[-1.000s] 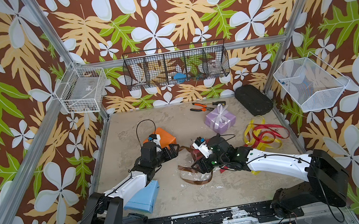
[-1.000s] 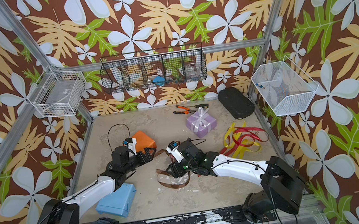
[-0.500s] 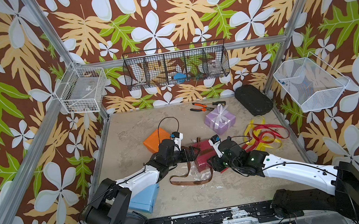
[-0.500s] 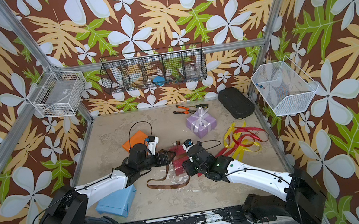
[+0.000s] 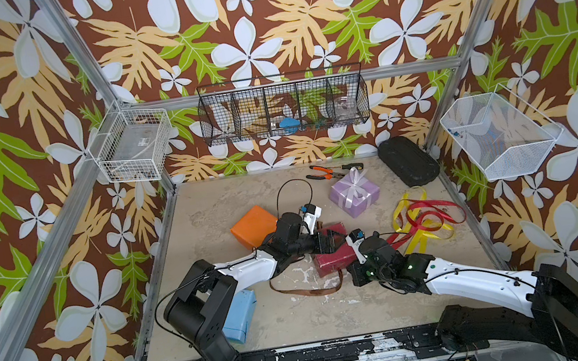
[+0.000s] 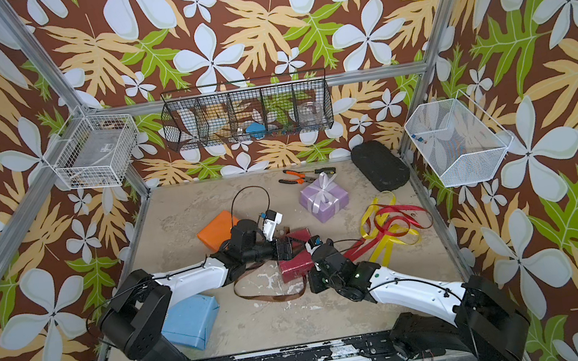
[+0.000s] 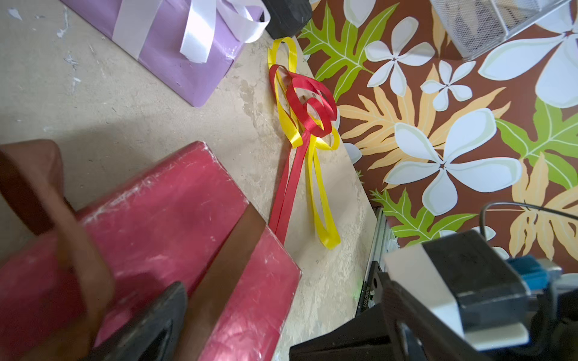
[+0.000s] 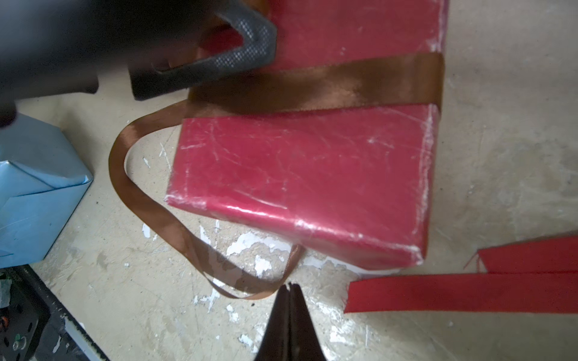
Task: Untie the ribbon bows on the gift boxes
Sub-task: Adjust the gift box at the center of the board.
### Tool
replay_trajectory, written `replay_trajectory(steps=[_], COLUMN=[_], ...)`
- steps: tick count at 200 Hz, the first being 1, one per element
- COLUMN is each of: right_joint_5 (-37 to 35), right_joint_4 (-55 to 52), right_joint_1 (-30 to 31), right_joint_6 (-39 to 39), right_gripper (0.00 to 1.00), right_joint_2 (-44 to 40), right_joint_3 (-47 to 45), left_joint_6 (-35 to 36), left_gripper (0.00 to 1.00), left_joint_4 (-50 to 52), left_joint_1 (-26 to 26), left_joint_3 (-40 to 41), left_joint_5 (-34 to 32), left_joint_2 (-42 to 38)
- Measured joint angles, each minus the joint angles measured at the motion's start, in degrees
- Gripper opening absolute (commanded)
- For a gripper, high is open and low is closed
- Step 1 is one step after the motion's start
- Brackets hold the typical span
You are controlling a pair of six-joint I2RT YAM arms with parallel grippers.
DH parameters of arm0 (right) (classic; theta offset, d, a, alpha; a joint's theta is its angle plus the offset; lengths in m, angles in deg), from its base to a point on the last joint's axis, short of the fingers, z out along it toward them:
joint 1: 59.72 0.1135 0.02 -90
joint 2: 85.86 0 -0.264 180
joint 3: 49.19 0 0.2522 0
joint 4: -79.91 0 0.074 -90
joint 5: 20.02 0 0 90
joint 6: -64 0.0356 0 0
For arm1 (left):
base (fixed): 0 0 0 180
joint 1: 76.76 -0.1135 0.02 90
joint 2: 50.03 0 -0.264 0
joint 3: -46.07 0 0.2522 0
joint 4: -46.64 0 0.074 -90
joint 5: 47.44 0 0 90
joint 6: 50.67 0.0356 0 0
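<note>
Left tool (image 5: 330, 241), jaws spread, hovers over the dark red box (image 8: 297, 175); your right tool (image 8: 289, 289), clamped tight at the brown ribbon (image 8: 328, 87), should pull slowly.

Count on worktop (image 5: 378, 308).
Gift boxes — 4: light blue box (image 6: 190, 321), orange box (image 5: 253, 224), dark red box (image 8: 306, 175), lilac box (image 5: 359, 198).
Ribbons — 4: yellow ribbon (image 7: 331, 240), red ribbon (image 8: 453, 292), brown ribbon (image 8: 328, 90), white ribbon (image 7: 197, 31).
orange-handled pliers (image 5: 325, 171): 1.
black case (image 5: 409, 166): 1.
Baskets on walls: 3 (white wire basket (image 5: 134, 145), black wire basket (image 5: 283, 105), white mesh basket (image 5: 500, 134)).
</note>
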Motion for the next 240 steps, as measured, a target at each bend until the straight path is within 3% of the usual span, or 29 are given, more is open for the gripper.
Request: replay_trajectory(steps=[38, 69, 106, 159, 240], right_joint_5=[1.53, 1.60, 0.66, -0.04, 0.68], right_joint_4=[5.51, 8.92, 11.04, 13.27, 14.91], right_joint_1=[-3.91, -4.37, -5.03, -6.43, -12.96], right_joint_6=[2.49, 2.73, 3.21, 3.72, 0.66], right_gripper=[0.00, 0.00, 0.00, 0.00, 0.00], right_joint_2=[0.24, 1.73, 3.43, 5.97, 13.57], right_joint_3=[-3.63, -3.82, -3.39, -2.69, 5.03], left_joint_6=[2.80, 5.09, 9.29, 9.57, 3.08], left_gripper=[1.00, 1.00, 1.00, 1.00, 1.00], left_joint_4=[2.51, 4.98, 11.96, 11.08, 6.49], left_joint_1=[-1.66, -5.53, -6.08, -6.10, -5.88], left_joint_3=[-6.05, -8.37, -11.96, -12.02, 3.50], left_joint_5=[-4.74, -12.07, -19.02, -11.69, -6.62], left_joint_2=[3.45, 4.50, 6.64, 9.07, 0.44])
